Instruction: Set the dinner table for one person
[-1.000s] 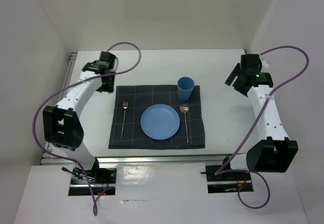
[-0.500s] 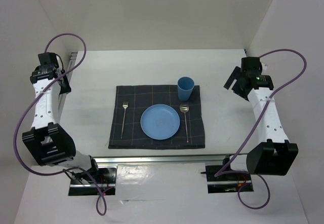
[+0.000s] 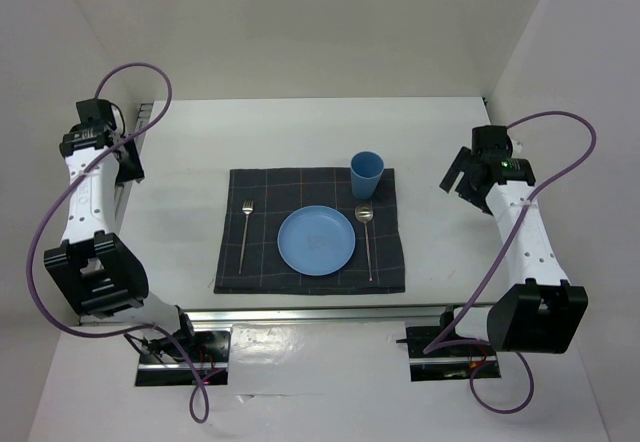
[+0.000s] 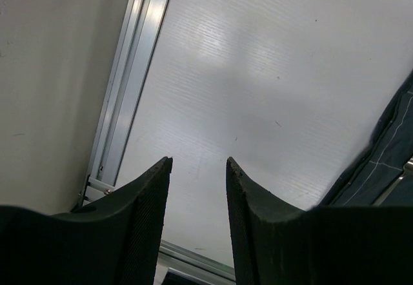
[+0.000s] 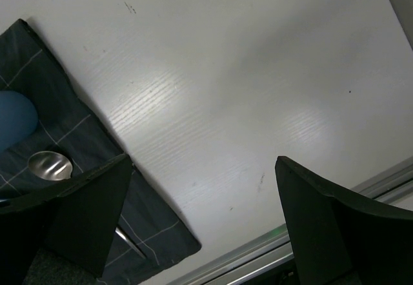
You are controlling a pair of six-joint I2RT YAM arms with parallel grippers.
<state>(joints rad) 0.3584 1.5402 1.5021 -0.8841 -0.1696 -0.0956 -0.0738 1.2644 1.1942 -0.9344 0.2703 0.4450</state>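
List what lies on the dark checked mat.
Blue plate centred, fork on its left, spoon on its right, blue cup at the far right corner. The mat under plate and cup is covered.

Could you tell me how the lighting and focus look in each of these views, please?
Top external: even, soft light, sharp, only faint shadows on the dinner table. Left wrist: a bright glare streak across the tabletop, and the left gripper is dark against it. Right wrist: a similar glare patch, the right gripper nearly black, the spoon crisp.
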